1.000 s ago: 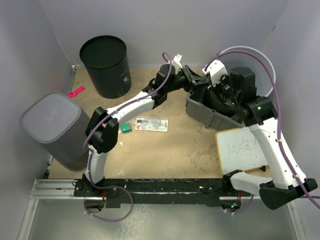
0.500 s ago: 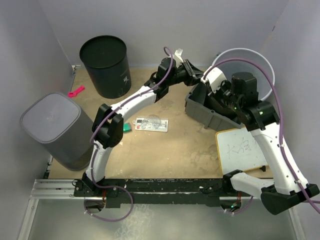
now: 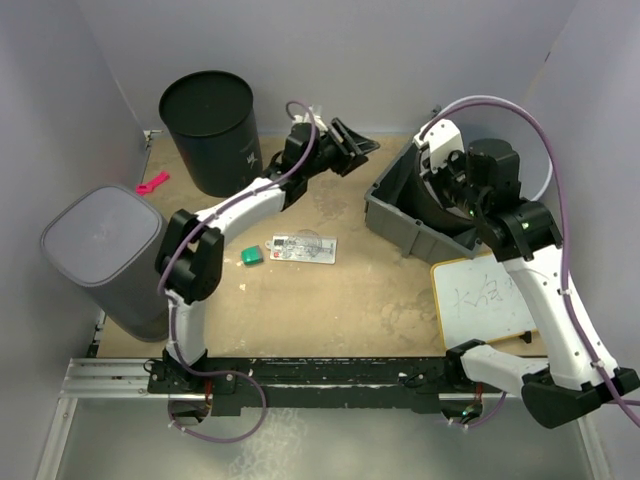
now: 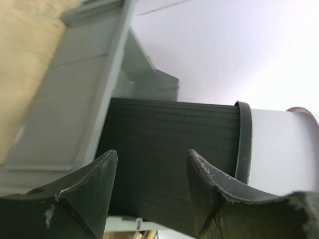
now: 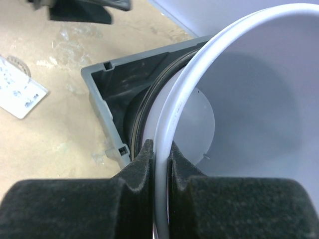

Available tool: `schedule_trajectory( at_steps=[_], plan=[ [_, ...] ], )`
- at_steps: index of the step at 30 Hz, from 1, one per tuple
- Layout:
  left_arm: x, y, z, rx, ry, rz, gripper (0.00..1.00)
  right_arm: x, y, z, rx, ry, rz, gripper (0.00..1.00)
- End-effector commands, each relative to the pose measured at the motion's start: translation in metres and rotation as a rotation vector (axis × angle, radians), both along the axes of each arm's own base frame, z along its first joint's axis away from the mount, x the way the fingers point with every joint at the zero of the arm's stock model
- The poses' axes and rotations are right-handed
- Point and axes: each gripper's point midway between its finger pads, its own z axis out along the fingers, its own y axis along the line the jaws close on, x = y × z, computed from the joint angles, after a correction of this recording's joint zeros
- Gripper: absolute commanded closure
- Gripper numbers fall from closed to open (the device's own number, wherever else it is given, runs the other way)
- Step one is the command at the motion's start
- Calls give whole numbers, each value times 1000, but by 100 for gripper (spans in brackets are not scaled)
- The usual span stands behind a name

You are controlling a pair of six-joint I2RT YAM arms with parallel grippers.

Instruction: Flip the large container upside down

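In the right wrist view the right pincer (image 5: 159,149) is pinched narrow on the white rim of the container (image 5: 239,99). The camera looks into the container's mouth, down to its round bottom. The corner of a gray bin (image 5: 107,107) sits just behind that rim, touching it or nearly so. In the left wrist view the left pincer (image 4: 149,164) stands wide with nothing between its fingers, facing the bin's outer wall and a dark ribbed part I cannot name. Only the top view places things: the bin stands upright near the far right corner of the tabletop (image 3: 330,300), just beyond the board (image 3: 485,300). The right arm (image 3: 550,290) reaches over the bin, and the left pincer is apart from it, toward the far edge. The pale container hardly shows in this view, so its tilt is hard to read. I judge the turn under way but not done: the mouth seems to face sideways, not down, and the rim grip has yet to carry it over.
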Motion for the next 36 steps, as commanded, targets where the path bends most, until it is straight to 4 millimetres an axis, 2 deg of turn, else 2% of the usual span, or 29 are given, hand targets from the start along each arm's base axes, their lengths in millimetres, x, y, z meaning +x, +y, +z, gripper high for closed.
schedule_trajectory(
  at_steps=[1, 3, 5, 9, 13, 20, 25, 36],
  plan=[
    [-25, 27, 75, -88, -187, 67, 43, 24, -2, 78, 128, -258, -95, 100],
    [-42, 19, 72, -88, -188, 39, 41, 28, -2, 79, 145, -254, -117, 100],
    [-64, 2, 67, -72, -202, -4, 41, 31, -2, 80, 167, -253, -132, 100],
    [-104, -30, 72, -54, -270, -135, 43, 36, -4, 81, 180, -247, -168, 100],
    [-123, -47, 66, -126, -244, -198, 47, 38, -6, 83, 203, -248, -198, 100],
    [-136, -70, 61, -193, -205, -256, 48, 42, -4, 90, 213, -261, -199, 100],
    [-131, -79, 49, -168, -175, -255, 53, 42, -2, 93, 225, -266, -190, 100],
    [-137, -93, 66, -209, -192, -277, 59, 44, 2, 88, 233, -247, -179, 100]
  ],
)
